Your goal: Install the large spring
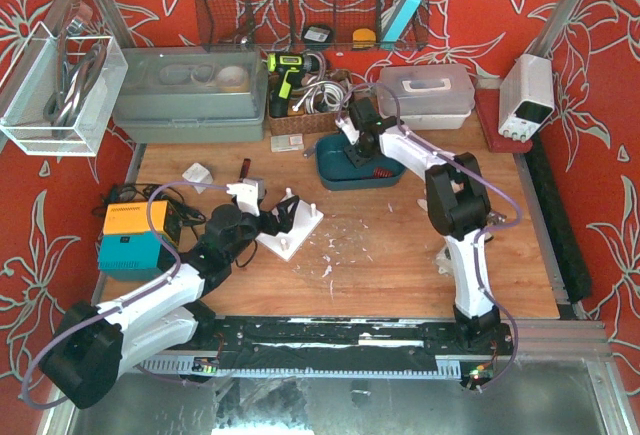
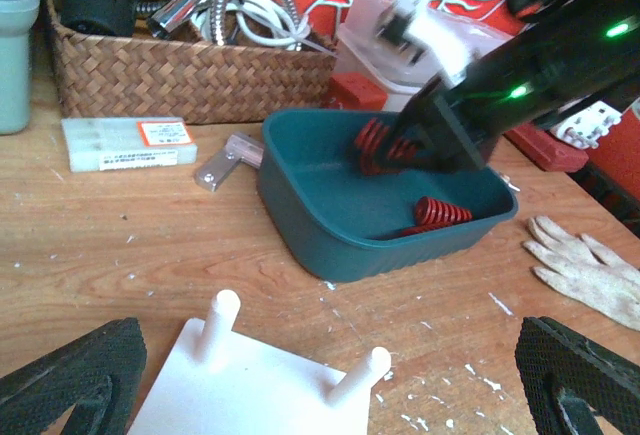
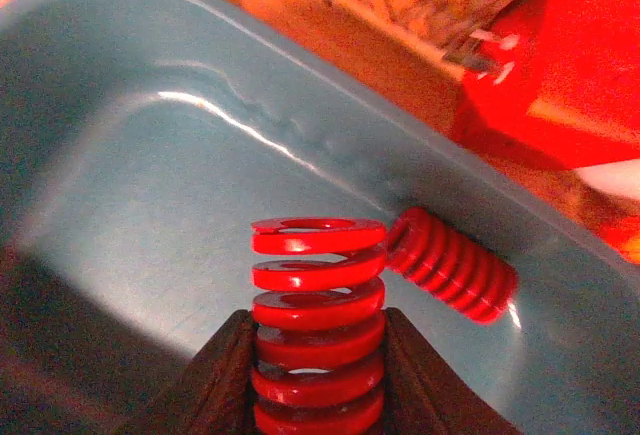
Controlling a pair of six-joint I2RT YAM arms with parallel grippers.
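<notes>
Clamping large spring point(image 3: 318, 273): right end effector point(image 3: 318, 365)

your left arm point(image 1: 150, 300) is white-shelled with black joints, and a thin lilac cable point(image 1: 178, 253) loops along it, back from the left fingers point(image 2: 70, 375). your right arm point(image 1: 465, 225) matches. those left fingers are black with a knurled diamond grip. the right fingers point(image 3: 215, 380) look dark brown up close, and behind them green lights point(image 2: 518, 91) glow on a glossy black housing point(image 2: 560, 65).
</notes>
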